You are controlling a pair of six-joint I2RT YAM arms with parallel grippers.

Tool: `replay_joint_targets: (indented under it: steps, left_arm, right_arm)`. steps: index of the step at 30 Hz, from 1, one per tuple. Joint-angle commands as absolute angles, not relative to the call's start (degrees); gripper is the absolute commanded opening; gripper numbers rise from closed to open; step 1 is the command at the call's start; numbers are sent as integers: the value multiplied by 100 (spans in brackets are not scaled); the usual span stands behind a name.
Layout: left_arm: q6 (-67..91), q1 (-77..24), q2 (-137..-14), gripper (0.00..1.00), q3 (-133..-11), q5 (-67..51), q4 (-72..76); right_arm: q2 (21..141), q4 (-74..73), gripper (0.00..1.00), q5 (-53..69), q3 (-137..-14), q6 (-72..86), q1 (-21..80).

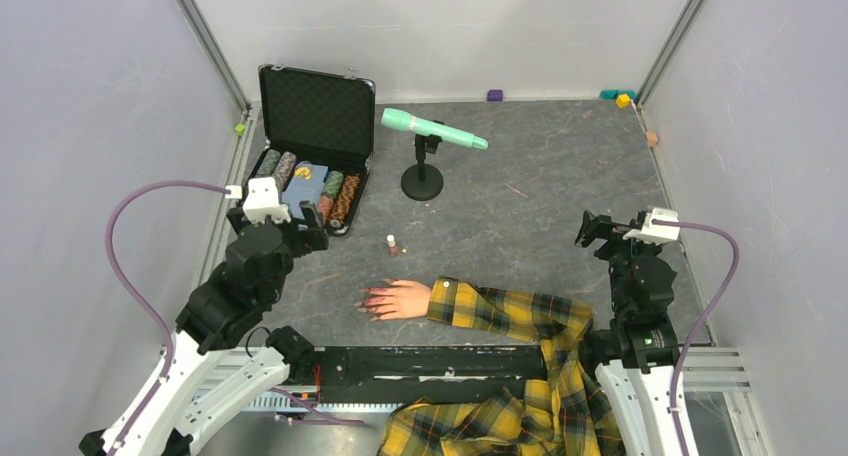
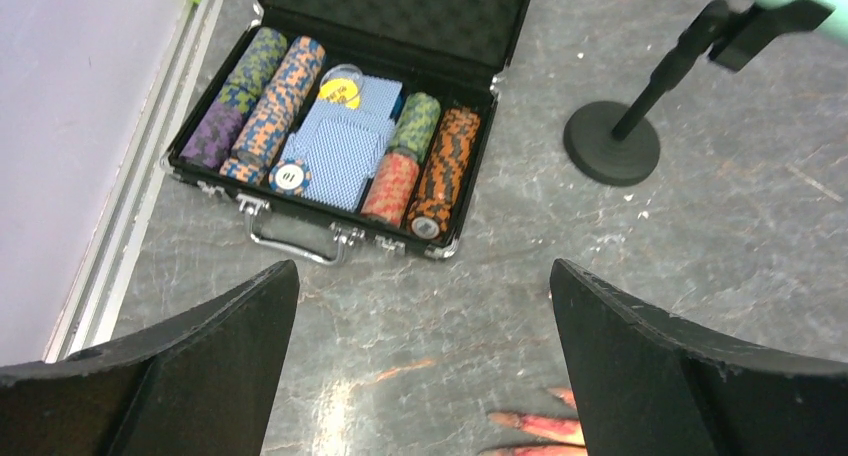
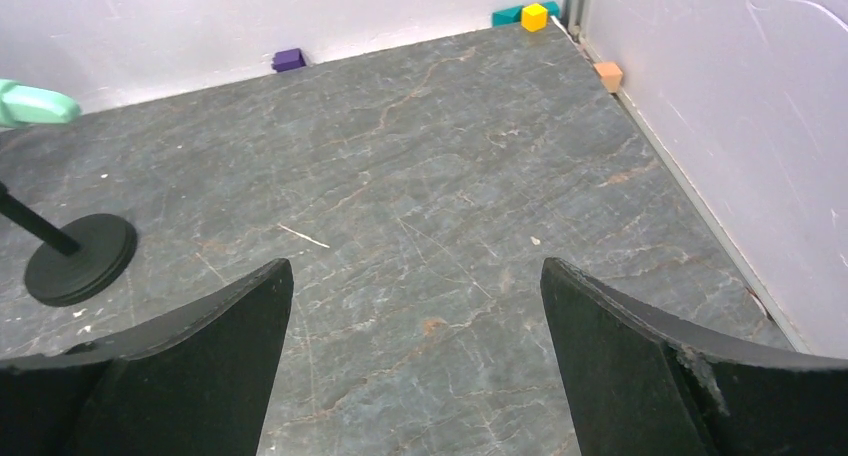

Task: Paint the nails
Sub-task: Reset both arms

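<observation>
Top external view is showing the nails [image 1: 367, 301] tipping the mannequin hand [image 1: 402, 299], which is lying on the bench [image 1: 520, 206] between the arms, fingers pointing left. A polish bottle [image 1: 393, 244] is standing just behind it. Above, the left gripper [image 2: 422, 268] and right gripper [image 3: 415, 266] are hovering, jaws spread wide, gripping nothing.

The left arm [image 1: 235, 286] and right arm [image 1: 640, 296] share white lower links, black upper joints, a white camera block [image 1: 264, 198] at the wrist and a looping mauve cable [image 1: 122, 266], while the left gripper [image 2: 422, 266] and right gripper [image 3: 416, 264] carry broad, matte-black, scuffed wedge fingers [image 2: 210, 376].
</observation>
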State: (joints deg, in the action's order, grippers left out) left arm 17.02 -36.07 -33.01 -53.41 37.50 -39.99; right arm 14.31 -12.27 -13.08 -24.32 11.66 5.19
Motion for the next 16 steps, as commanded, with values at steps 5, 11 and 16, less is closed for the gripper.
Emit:
replay_joint_targets:
  steps: [5,11,16]
  left_arm:
    - [1775,-3598,-2551,100,-4936,3888,-4113]
    - [1749,-3587,-2383,100,-4920,3918,-4104]
    - [1714,-3587,-2332,100,-4919,3806,-4094]
  right_arm:
    - [913,-791,98,-1710,-1880,992,499]
    - [966,-835,98,-1733,-1934,971,502]
    - [1038,-872,98,-1731,-1951,969,506]
